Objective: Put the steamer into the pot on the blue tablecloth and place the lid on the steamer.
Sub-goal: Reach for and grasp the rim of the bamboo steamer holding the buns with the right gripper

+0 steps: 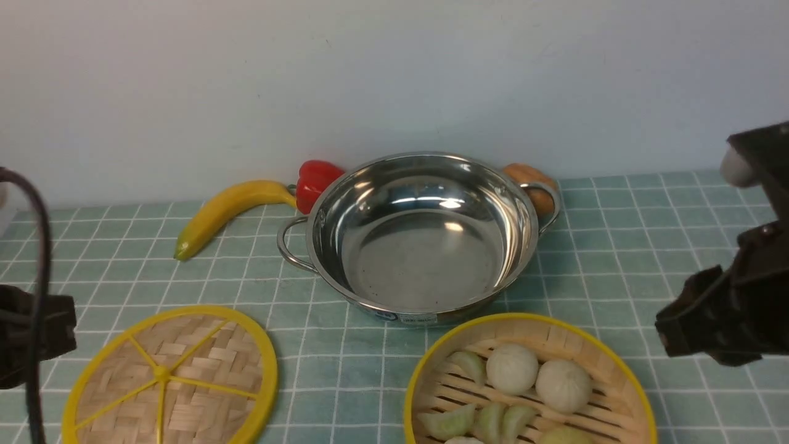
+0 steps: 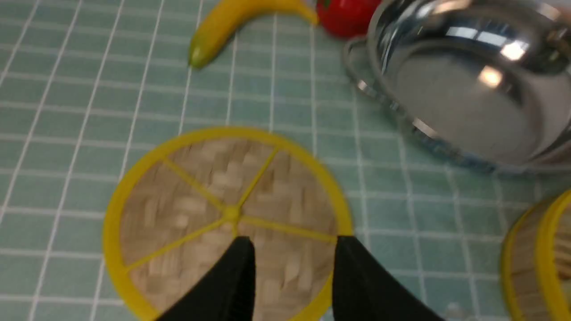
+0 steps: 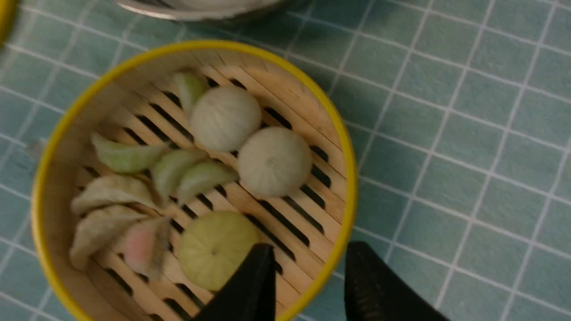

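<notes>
Front view: the pot point(image 1: 425, 237) stands empty toward the far edge, mid-table, on the blue tablecloth point(image 1: 616, 246). A banana point(image 1: 228, 206), a red pepper point(image 1: 315, 179) and a brown item point(image 1: 530, 182) sit around its far side. The lid point(image 1: 169, 376) lies at the near-left corner, the steamer point(image 1: 530, 382) at the near edge, right of centre.

All three views show the fingers. Left wrist view: the left gripper point(image 2: 292, 247), fingers spread, is over the lid's rim.

Right wrist view: the right gripper point(image 3: 308, 256), fingers spread, is well above and right of the steamer, with dumplings point(image 3: 125, 156) inside.

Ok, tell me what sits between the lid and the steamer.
Nothing: only bare blue tablecloth separates the lid from the steamer; the front view shows it.
</notes>
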You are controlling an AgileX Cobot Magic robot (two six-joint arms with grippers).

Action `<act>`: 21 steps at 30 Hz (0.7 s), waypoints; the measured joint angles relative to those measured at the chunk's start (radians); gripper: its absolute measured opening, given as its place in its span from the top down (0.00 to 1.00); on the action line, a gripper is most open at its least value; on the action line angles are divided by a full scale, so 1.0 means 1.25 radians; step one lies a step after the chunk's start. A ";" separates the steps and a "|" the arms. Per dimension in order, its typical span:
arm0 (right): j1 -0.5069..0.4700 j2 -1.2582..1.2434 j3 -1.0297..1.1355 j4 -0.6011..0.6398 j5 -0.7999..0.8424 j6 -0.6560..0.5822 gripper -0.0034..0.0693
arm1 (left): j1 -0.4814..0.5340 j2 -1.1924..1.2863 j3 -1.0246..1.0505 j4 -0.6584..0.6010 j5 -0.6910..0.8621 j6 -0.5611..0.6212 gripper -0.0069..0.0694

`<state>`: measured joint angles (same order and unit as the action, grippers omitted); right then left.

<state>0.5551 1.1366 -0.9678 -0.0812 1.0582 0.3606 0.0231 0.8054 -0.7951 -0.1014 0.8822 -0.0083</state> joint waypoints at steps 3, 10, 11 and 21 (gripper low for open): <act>0.000 0.023 0.000 -0.027 0.032 -0.002 0.62 | 0.000 0.087 -0.016 0.063 0.070 0.000 0.59; -0.001 0.082 0.000 -0.038 0.032 -0.002 0.62 | 0.000 0.234 -0.016 0.123 0.138 0.000 0.59; -0.001 0.095 0.000 -0.038 0.029 -0.002 0.62 | 0.000 0.244 -0.016 0.124 0.137 0.000 0.59; -0.001 0.218 0.079 -0.058 -0.080 -0.002 0.62 | 0.000 0.257 -0.016 0.126 0.130 0.000 0.59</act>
<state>0.5539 1.4094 -0.8696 -0.1541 0.9583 0.3578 0.0231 1.1272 -0.8153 0.0556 1.0442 -0.0083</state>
